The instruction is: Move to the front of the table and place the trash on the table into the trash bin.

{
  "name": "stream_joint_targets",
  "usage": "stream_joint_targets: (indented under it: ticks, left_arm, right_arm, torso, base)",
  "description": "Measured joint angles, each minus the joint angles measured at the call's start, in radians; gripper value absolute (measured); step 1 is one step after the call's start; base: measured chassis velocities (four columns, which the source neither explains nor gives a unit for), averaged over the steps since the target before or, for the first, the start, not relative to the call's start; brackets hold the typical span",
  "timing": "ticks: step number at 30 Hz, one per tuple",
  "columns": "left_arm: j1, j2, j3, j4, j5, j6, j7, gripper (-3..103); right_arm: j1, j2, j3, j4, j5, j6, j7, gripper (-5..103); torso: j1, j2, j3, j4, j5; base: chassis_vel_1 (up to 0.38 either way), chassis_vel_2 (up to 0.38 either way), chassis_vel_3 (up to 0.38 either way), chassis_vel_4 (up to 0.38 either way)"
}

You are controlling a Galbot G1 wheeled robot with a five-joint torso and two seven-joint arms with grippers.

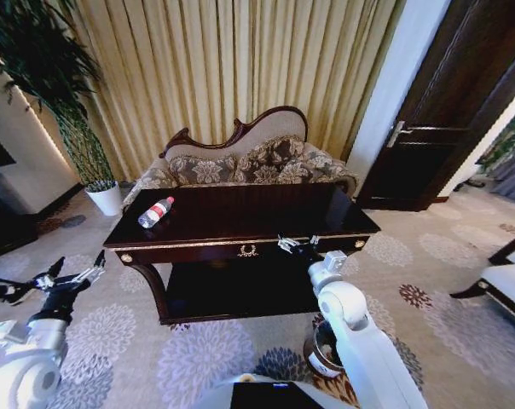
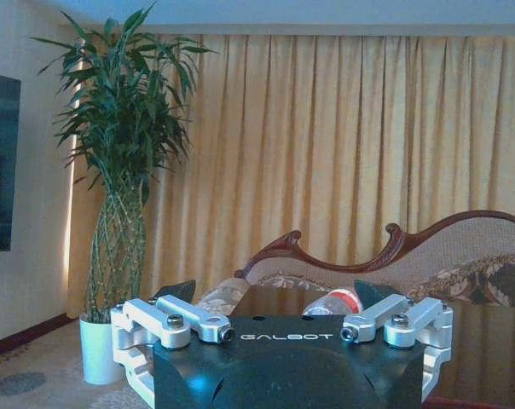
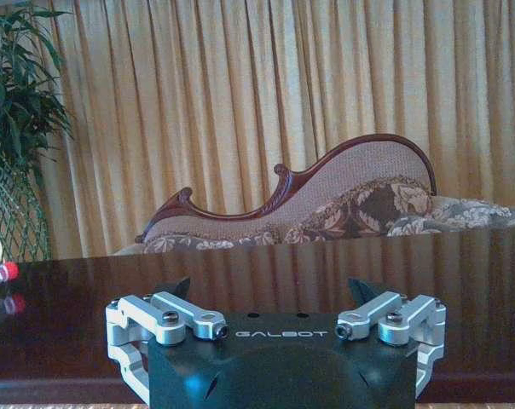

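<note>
Head view, nearest: the trash bin (image 1: 326, 352) stands on the carpet beside the right arm. Both grippers, left (image 1: 70, 277) and right (image 1: 298, 244), hover with jaws apart. Farther, the bottle (image 1: 155, 212) lies on the table's (image 1: 266, 217) left end, cap pointing away toward the sofa (image 1: 240, 162).

Premises present as a formal sitting room, of a home or hotel suite. Evidence: floor-length gold curtains (image 1: 240, 68), a carved-back floral sofa (image 1: 249, 162), a glossy dark table (image 1: 257, 213) with gold trim, patterned floral carpet (image 1: 198, 358), a tall potted plant (image 2: 121, 170) and a dark panelled door (image 1: 445, 128).
</note>
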Motion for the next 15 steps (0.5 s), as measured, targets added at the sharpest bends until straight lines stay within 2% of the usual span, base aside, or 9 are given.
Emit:
stream_joint_targets:
  ticks: [15]
  left_arm:
    - [0.0,-0.008,0.003,-0.001,0.008,-0.001,0.002,100]
  right_arm:
    - [0.013,0.005,0.005,-0.003,0.005,0.002,0.0,100]
  torso:
    - [0.0,0.0,0.0,-0.0001,0.0]
  base:
    - [-0.112,0.111,0.108,-0.11]
